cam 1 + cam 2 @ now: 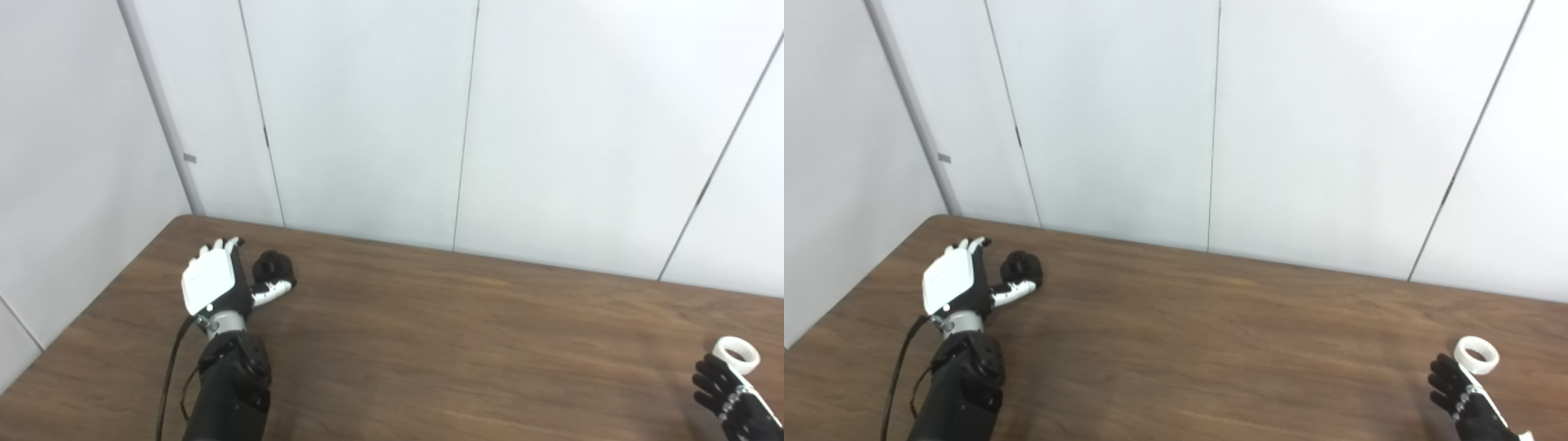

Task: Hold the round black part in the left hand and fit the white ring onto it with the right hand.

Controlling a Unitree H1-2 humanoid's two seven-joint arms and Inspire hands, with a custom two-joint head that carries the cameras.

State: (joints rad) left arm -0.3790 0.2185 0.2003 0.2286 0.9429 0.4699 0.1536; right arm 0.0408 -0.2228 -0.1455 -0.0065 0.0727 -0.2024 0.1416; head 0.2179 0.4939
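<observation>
The round black part (273, 265) rests on the brown table (429, 343) at the far left. My left hand (217, 282) lies beside it with fingers apart; its white thumb reaches under the part's near side, and no grip shows. At the right edge sits the white ring (738, 354) flat on the table. My right hand (726, 398) is just below and left of the ring, its dark fingers curled a little and apart from one another, holding nothing. In the right eye view the ring (1477, 355) and the right hand (1461, 392) stand the same way.
White wall panels (392, 122) rise directly behind the table's far edge. The table's left edge runs diagonally past my left arm (229, 386). A black cable (168, 373) hangs beside that arm.
</observation>
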